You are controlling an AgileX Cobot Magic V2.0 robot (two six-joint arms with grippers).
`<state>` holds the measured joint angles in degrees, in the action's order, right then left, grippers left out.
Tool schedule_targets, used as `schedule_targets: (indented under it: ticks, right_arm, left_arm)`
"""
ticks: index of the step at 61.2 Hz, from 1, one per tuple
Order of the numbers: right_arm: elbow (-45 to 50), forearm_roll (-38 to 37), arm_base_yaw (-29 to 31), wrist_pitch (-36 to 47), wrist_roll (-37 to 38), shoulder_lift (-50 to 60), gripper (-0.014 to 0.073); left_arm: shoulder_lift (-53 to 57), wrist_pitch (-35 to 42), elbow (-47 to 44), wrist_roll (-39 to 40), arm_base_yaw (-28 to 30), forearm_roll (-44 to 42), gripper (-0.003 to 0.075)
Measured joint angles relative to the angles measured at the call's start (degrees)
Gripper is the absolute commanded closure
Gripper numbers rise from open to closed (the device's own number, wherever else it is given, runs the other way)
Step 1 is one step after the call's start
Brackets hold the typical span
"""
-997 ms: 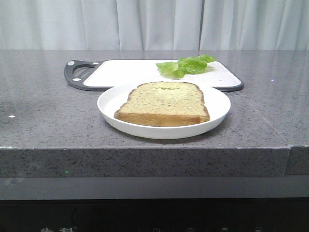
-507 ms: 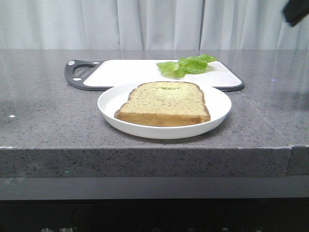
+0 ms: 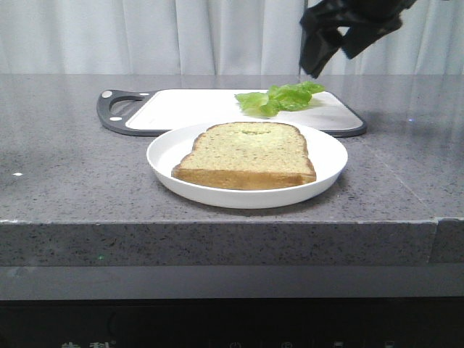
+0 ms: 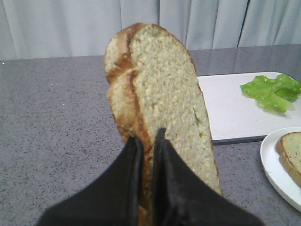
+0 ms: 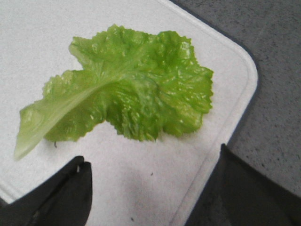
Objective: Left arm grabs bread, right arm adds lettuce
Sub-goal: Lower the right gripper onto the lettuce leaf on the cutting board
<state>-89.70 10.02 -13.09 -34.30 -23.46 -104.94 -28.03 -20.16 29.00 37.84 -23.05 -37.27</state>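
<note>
Reaching for the bright light-green ruffled lettuce leaf: black right claw hanging spread wide, leaf lying flat on the white cutting board just beyond its 2 fingertips. Needing descent, then closing. Black left claw pinching 1 golden-crusted bread slice upright.

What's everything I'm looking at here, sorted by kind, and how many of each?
Bread slices: 2, the bread clamped upright in the left gripper, another slice on the plate
Lettuce: 1, the lettuce
Plates: 1, the white plate
Cutting boards: 1, the white board
Grippers: 2, including the right gripper
Total: 7
</note>
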Motion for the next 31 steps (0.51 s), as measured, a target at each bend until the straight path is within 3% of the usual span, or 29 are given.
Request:
schedule_targets:
  ticks: [21,26,31]
  right_arm:
    - [-14.80,0.47,0.00,-6.13,-1.37,-12.33,0.0043]
    - [-15.89,0.47,0.00,-6.98,-1.40,-13.68,0.0116]
    - [-16.12,0.47,0.00,-7.54,-1.40,-14.00,0.0243]
  left_arm:
    - [0.00,0.00,0.00,0.00,0.00,0.00,0.0739]
    - [0.00,0.00,0.00,0.00,0.00,0.00,0.0739]
    - [0.00,0.00,0.00,0.00,0.00,0.00,0.0739]
